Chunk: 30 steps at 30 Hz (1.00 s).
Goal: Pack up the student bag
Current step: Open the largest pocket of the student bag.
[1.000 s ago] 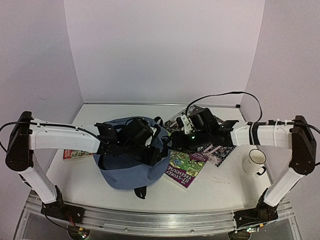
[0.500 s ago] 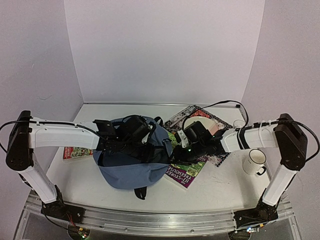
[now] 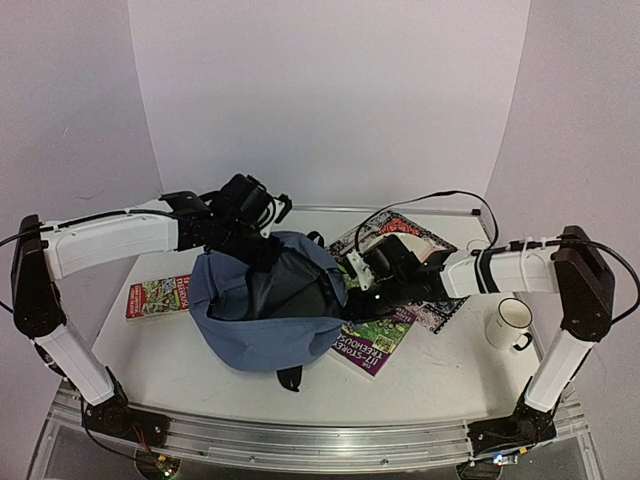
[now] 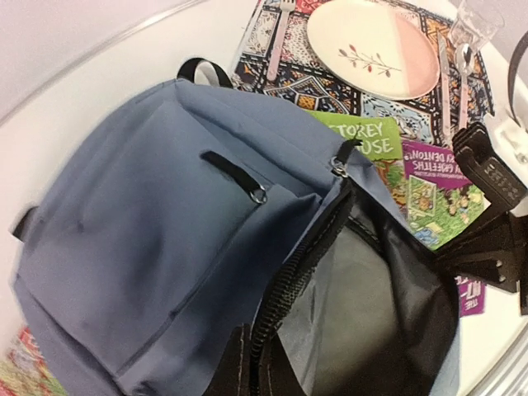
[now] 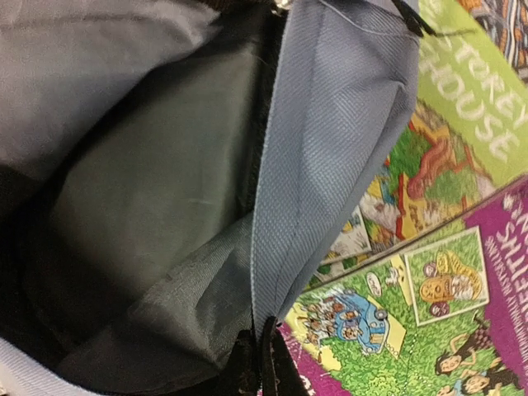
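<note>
One student bag point(image 3: 262, 335) lies in the middle of the top view on the white table point(image 3: 450, 375). It is grey-blue and much larger than anything near it, and its main zip is open so the dark lining shows.

There are two grippers, and both are clamped on the bag's mouth. The left gripper point(image 4: 247, 371) is closed on the zipper edge at the far side of the opening. The right gripper point(image 5: 261, 365) is pinched on the blue fabric rim at the right side. Held this way, the mouth gapes.

Three books lie flat. A green and a purple treehouse book point(image 3: 375, 345) sit just right of the bag, their left edges tucked under the bag's rim and the right arm. A third book point(image 3: 155, 297) with a red and green cover lies at the left, touching the bag's side.

One patterned mat point(image 4: 346, 91) lies behind the treehouse books, in the upper right of the left wrist view. It shows one cream and pink plate point(image 4: 371, 37), cutlery and a glass point(image 4: 477, 21). I cannot tell whether these are real or printed.

One white mug point(image 3: 511, 322) stands at the right of the top view, well apart from the bag.

The right arm crosses over the mat and the treehouse books, hiding part of each.

On the green treehouse cover, "STOREY" and "HOUSE" can be read in white, with "DENTON" on the purple one. The third book's title is too small to make out.
</note>
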Tool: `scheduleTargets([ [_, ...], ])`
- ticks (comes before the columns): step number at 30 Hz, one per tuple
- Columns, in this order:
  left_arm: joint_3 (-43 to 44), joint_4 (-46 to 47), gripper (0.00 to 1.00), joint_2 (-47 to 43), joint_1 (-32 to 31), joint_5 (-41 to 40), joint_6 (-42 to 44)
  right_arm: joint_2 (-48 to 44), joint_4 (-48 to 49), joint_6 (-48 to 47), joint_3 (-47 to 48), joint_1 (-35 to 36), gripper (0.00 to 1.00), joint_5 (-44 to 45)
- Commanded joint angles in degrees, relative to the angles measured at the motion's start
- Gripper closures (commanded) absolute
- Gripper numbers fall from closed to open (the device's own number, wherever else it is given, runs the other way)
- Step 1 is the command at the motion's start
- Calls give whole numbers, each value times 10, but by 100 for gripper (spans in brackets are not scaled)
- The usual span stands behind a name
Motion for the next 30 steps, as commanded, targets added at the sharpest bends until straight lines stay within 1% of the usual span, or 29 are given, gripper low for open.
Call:
scheduleTargets([
  [1,104,-41,100,-46,13,-31,109,-6,-119,-92,47,5,100,79],
  [3,137,-75,100,-62,13,-5,126,-9,-134,-122,62,5,100,117],
  [7,178,-136,100,-103,13,39,132,-7,-155,-192,98,2,100,152],
  [11,187,-159,100,-133,13,35,124,8,-162,-237,131,-20,100,145],
  [14,183,-167,100,-134,13,13,129,28,-166,-260,166,-38,100,140],
  [18,172,-167,100,-104,18,-24,142,76,-167,-277,218,-55,100,111],
  [22,163,-150,100,-56,60,-53,167,124,-168,-276,263,-57,99,100],
  [25,152,-104,100,-18,99,-101,192,151,-168,-266,284,-57,98,99],
  [27,151,-76,100,14,116,-143,214,166,-168,-253,291,-57,97,100],
  [30,159,-33,100,60,137,-181,259,175,-167,-240,295,-57,97,97],
])
